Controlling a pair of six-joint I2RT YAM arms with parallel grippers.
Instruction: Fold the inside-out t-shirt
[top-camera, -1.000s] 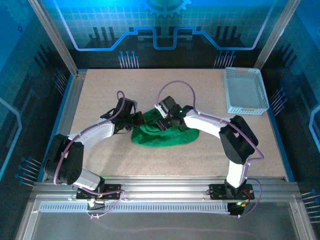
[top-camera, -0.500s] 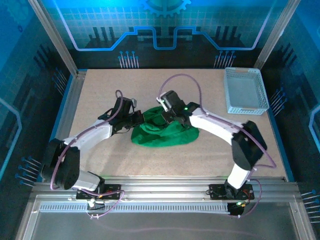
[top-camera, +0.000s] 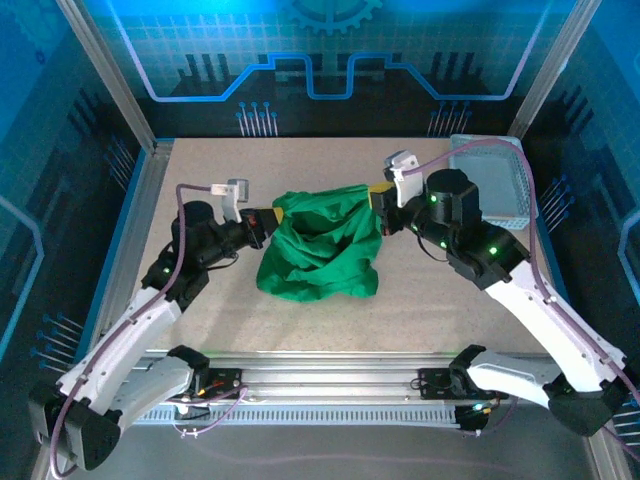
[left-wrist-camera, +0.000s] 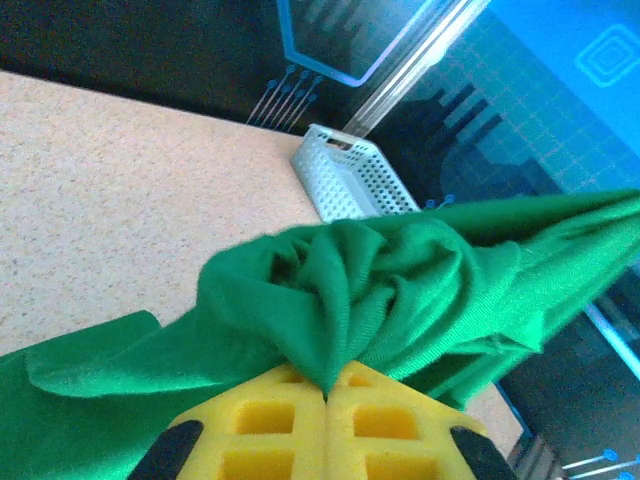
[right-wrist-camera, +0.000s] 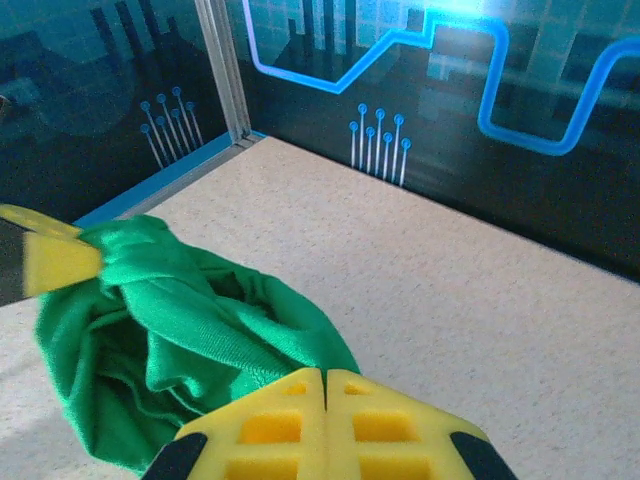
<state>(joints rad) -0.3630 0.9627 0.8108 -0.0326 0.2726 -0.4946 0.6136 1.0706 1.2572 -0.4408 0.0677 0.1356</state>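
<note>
The inside-out t-shirt (top-camera: 322, 245) is bright green and hangs lifted above the middle of the table, stretched between both grippers, its lower part drooping in folds. My left gripper (top-camera: 272, 214) is shut on its left upper edge; in the left wrist view the bunched cloth (left-wrist-camera: 380, 290) comes out from between the closed yellow pads (left-wrist-camera: 250, 425). My right gripper (top-camera: 378, 200) is shut on the right upper edge; in the right wrist view the green cloth (right-wrist-camera: 190, 320) runs from the closed pads (right-wrist-camera: 390, 425) to the far left gripper tip (right-wrist-camera: 55, 262).
A white mesh basket (top-camera: 505, 180) stands at the back right of the table, partly behind the right arm, and shows again as the basket (left-wrist-camera: 350, 180) in the left wrist view. Aluminium frame posts (top-camera: 108, 75) and blue panel walls enclose the table.
Both arms have risen and spread apart, lifting the shirt off the table and stretching it between them. The right gripper closed on the cloth.
</note>
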